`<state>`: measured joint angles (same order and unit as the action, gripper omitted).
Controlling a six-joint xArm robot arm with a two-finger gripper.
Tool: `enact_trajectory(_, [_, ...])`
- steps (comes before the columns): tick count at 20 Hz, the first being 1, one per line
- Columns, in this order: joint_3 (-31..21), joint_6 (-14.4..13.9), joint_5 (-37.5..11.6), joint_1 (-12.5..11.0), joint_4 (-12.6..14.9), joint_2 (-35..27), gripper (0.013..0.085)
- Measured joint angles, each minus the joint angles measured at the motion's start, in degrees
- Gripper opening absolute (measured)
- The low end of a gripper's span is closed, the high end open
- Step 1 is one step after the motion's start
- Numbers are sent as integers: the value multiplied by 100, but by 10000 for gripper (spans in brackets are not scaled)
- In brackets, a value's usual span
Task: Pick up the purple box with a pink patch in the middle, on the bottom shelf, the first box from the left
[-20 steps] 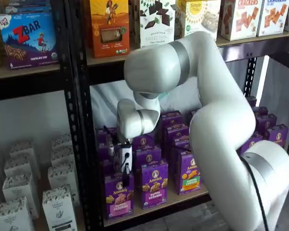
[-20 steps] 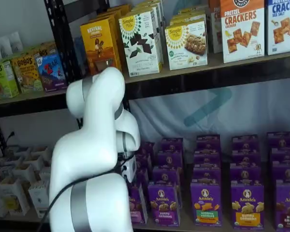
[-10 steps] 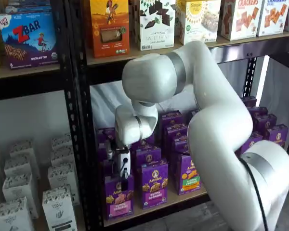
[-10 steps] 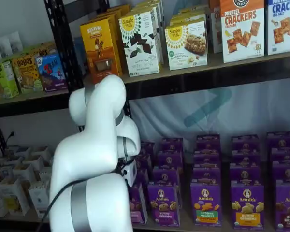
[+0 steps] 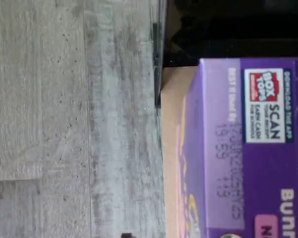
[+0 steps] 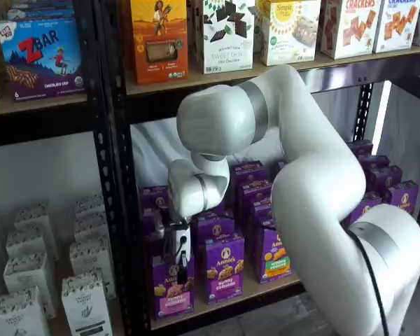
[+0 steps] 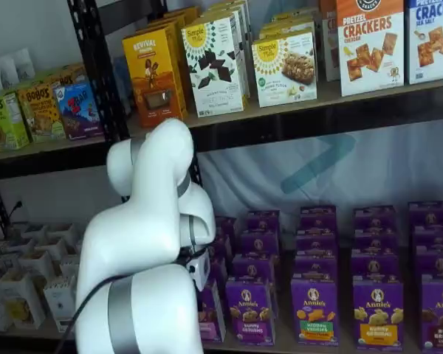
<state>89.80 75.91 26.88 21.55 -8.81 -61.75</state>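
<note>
The purple box (image 6: pixel 171 288) with the pink band stands upright at the left front of the bottom shelf (image 6: pixel 255 292), beside a black upright. My gripper (image 6: pixel 183 271) hangs from the white wrist right over the box's top; its black fingers overlap the upper front, and no gap shows between them. In a shelf view only a sliver of the box (image 7: pixel 209 316) shows behind the arm, and the fingers are hidden. The wrist view shows the box's purple top flap (image 5: pixel 248 148) with a Box Tops label, close up, on the tan board (image 5: pixel 170 129).
A same-size purple carton with a purple band (image 6: pixel 224 269) stands right beside the box, then one with a green band (image 6: pixel 274 255); more purple cartons stand behind. The black upright (image 6: pixel 117 210) is at its left, with white cartons (image 6: pixel 84 301) beyond. Grey floor (image 5: pixel 74 119) lies below.
The gripper has come down, from above the pink-band box to right at its top. The boxes have not moved.
</note>
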Motion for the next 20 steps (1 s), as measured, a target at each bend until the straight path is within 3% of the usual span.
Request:
enact_trajectory(6, [-54, 35, -78, 33, -70, 3, 650])
enact_trajectory(13, [-129, 31, -123, 66, -100, 52, 650])
enact_trajectory(17, [-173, 56, -90, 79, -142, 94, 530])
enact_trajectory(20, [-241, -1, -150, 92, -90, 129, 530])
